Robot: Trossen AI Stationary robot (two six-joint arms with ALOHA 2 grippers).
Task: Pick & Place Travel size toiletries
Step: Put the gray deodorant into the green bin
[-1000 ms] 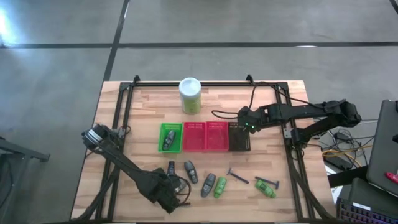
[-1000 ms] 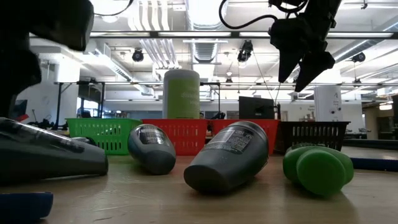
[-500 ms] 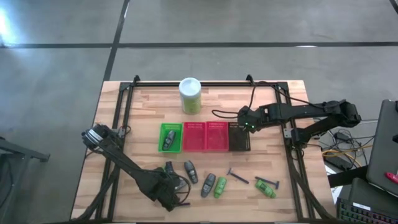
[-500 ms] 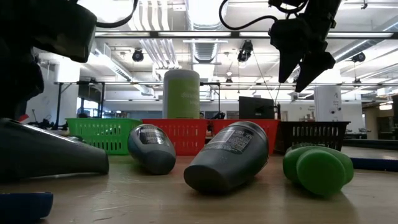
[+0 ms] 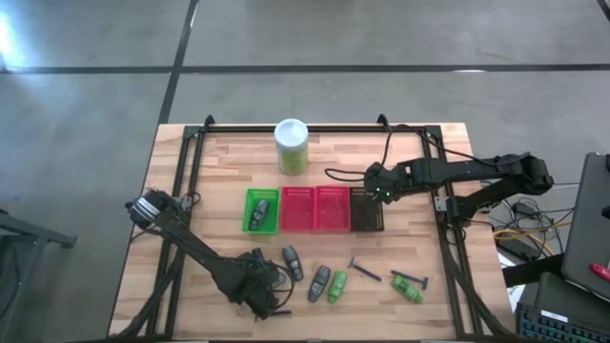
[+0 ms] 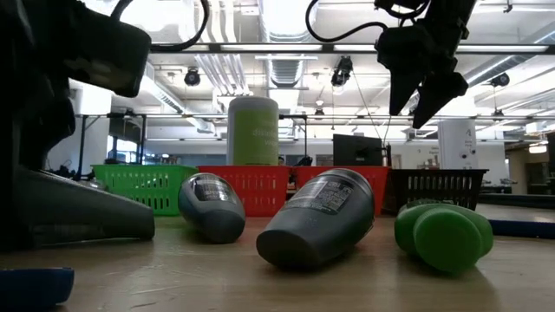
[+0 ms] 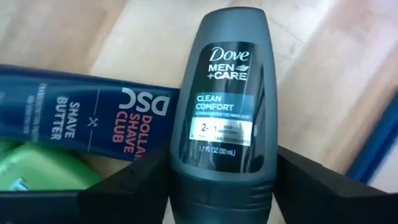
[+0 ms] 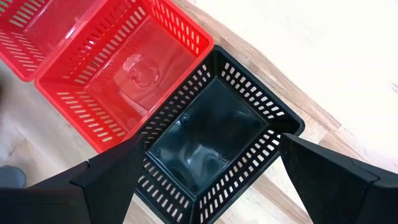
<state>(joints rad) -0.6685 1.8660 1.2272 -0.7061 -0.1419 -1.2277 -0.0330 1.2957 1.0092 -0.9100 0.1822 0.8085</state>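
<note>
My left gripper [image 5: 257, 289] is near the table's near edge, shut on a grey Dove roll-on bottle [image 7: 225, 93]. Behind the bottle in the left wrist view lie a dark-blue shave-butter tube [image 7: 81, 118] and a green item [image 7: 37, 171]. My right gripper [image 5: 375, 195] hangs open and empty over the dark mesh basket [image 8: 273, 106]. Loose on the wood lie two grey bottles [image 5: 292, 264] [image 5: 319, 282], a green tube [image 5: 337, 288], a razor [image 5: 364, 270] and another green tube [image 5: 408, 288]. My left gripper has the Dove bottle by its darker cap end [image 7: 224, 193], pinched between the two fingers [image 7: 124, 190], which lie along its sides. The labelled body points away from the wrist and overlaps the blue tube. Whether it is clear of the table I cannot tell.
A green basket [image 5: 262, 210] holding a grey item, two red baskets [image 5: 315, 210] and the dark basket [image 5: 368, 217] stand in a row mid-table. The white-and-green canister [image 5: 292, 146] stands behind them. Black rails run along the table's left and right sides.
My left gripper has moved a short way toward the table's far edge. In the low view its dark bulk has spread rightward over the item lying at the left.
</note>
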